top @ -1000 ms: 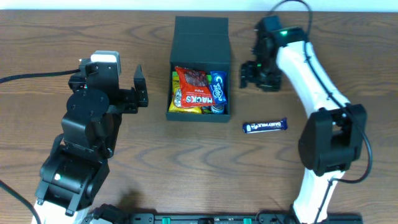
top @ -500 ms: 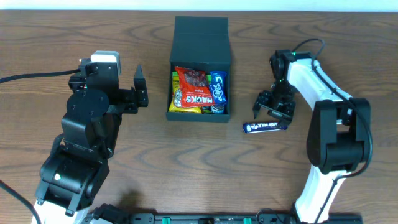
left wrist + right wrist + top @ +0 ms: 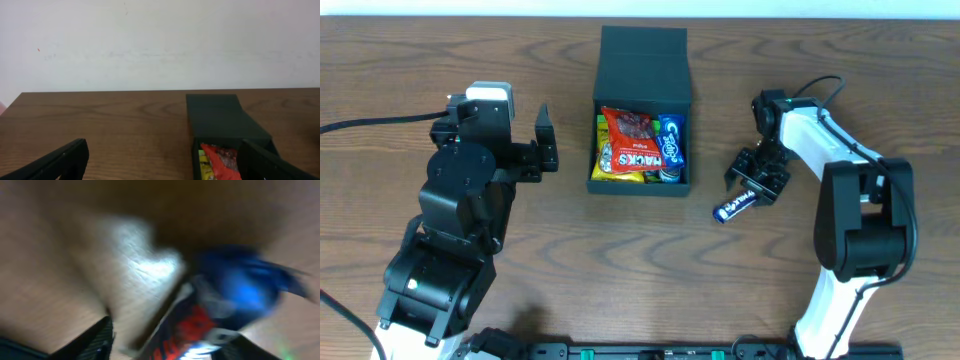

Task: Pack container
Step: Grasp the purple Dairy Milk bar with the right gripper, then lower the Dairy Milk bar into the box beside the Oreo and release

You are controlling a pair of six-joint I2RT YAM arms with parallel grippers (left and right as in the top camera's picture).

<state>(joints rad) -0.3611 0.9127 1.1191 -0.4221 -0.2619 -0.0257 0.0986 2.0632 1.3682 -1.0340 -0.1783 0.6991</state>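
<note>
Brown wood-grain table (image 3: 620,260) runs up to a plain white wall (image 3: 160,40), and we see the two arms standing on either side of the middle. On the left, a black cable (image 3: 370,125) trails off the table edge from the bulky black arm, whose left gripper (image 3: 546,143) hangs with its fingers spread wide and nothing between them, well apart from the box. On the right, a small blue wrapped candy bar (image 3: 736,207) lies slanted on the bare wood, just beside the box's near right corner. The right gripper (image 3: 757,183) on the white arm is down over the bar's upper end; the wrist view is badly blurred and shows the bar lying between the two dark fingers, but we cannot tell whether they pinch it. The matte dark green-black rectangular cardboard container (image 3: 644,65) sits at the middle of the table's far side, its hinged flap lid folded back flat toward the wall. Its open compartment is nearly full: a red snack packet (image 3: 632,140) lies on top, a blue packet (image 3: 672,140) is wedged against the right wall, and a yellow packet (image 3: 620,172) shows at the near edge.
</note>
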